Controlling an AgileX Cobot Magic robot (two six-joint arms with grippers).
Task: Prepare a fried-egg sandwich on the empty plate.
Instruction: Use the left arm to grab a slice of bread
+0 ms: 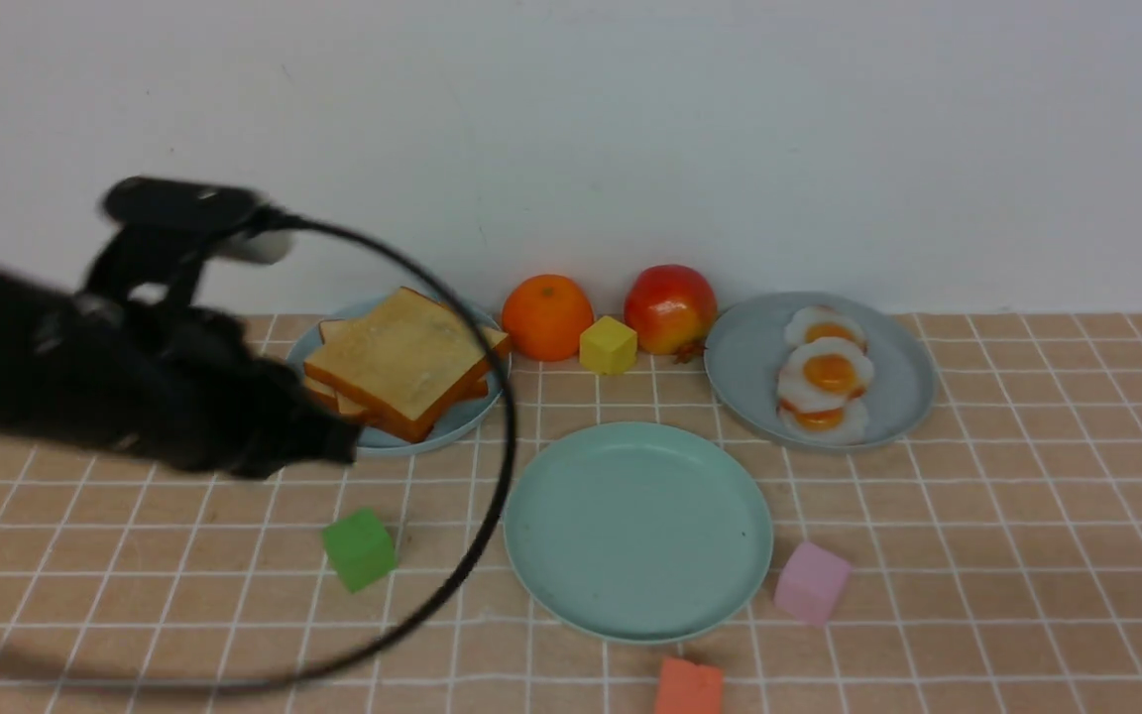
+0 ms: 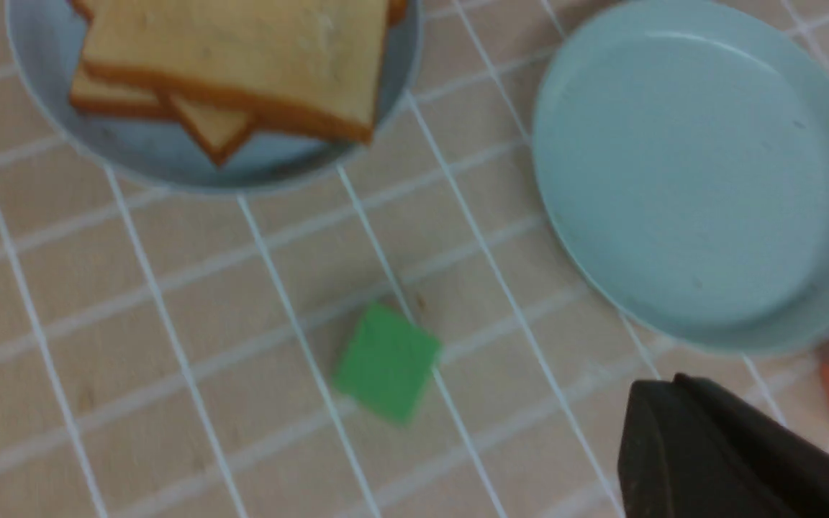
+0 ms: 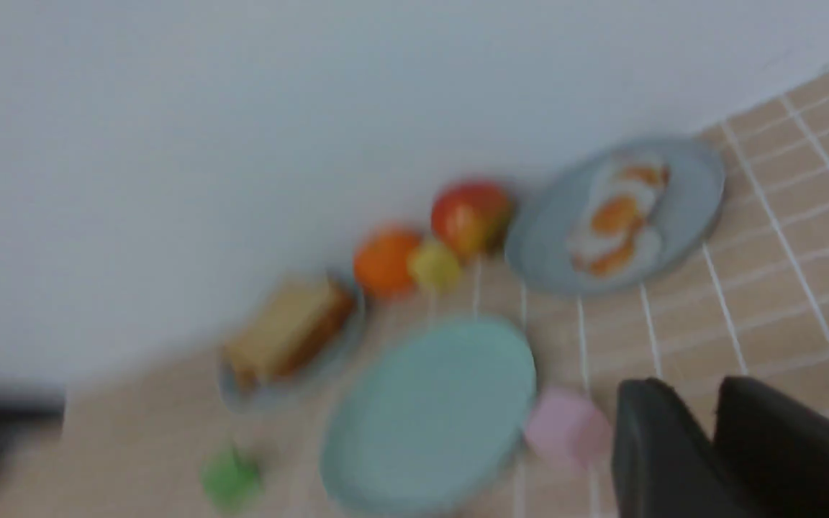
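Left hand (image 2: 666, 403) pressed together near empty plate (image 2: 688, 180): round, mint-green, shallow-rimmed.

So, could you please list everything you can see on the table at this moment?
Toast slices: at least three, golden, stacked on the light-blue plate, back left.
Fried eggs: three, white with orange yolks, on the grey-blue plate, back right.
Mint-green plate: one, empty, centre.
Orange: one, orange, back.
Apple: one, red-yellow, back.
Yellow cube: one, between orange and apple.
Green cube: one, left of the mint-green plate.
Pink cube: one, right of it.
Orange-red cube: one, front edge.
Cloth: one, tan, white grid.
Left arm: one, black, beside the toast plate; left tool shut, empty.
Right tool: one, black, slightly open, empty.
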